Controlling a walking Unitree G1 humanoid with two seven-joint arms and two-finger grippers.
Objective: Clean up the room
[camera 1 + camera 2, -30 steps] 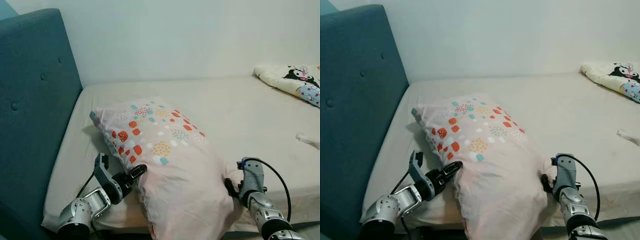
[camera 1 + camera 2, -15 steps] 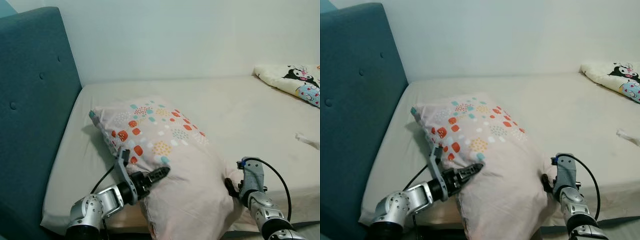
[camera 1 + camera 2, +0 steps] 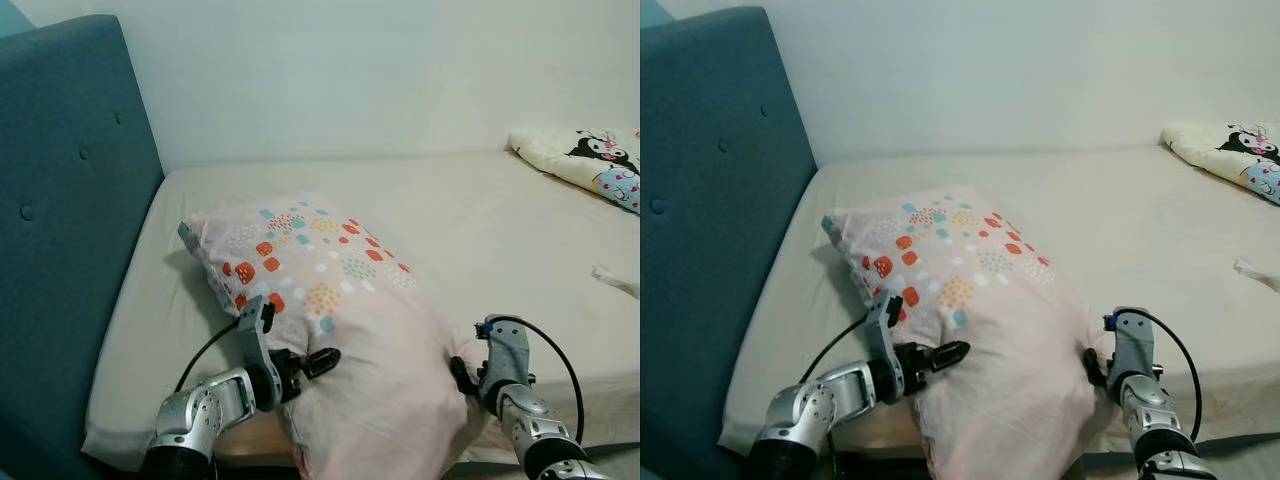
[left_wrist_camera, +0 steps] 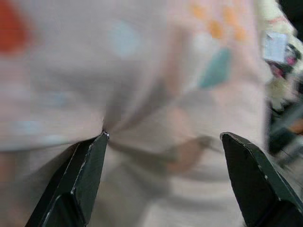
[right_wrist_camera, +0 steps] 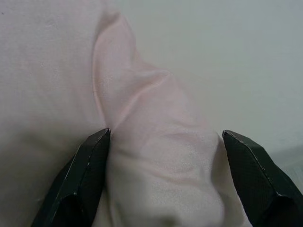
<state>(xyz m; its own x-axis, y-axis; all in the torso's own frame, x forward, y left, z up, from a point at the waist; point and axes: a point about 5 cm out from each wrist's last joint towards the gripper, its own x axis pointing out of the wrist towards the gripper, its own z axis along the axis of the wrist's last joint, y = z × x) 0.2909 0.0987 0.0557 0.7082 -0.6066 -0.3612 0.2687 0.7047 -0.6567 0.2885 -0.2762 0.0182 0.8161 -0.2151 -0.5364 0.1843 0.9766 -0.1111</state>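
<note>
Left gripper (image 3: pixel 318 359) has pushed in against the near-left side of the pale pink patterned pillow (image 3: pixel 330 300) at the beige mattress's (image 3: pixel 480 220) front edge, fingers apart and not yet clamped; right gripper (image 5: pixel 163 142) likewise spread at its near-right corner, and the pillow still lies on the bed.

Head stereo pair looking down at bed (image 3: pixel 480 230), wrist cams close on pillow (image 4: pixel 156 94).

A bed (image 3: pixel 480 210) with a beige sheet spans the view. A teal tufted headboard (image 3: pixel 60 220) stands at nine o'clock. A plain pale wall (image 3: pixel 380 70) runs across twelve o'clock. The light is soft and even.
</note>
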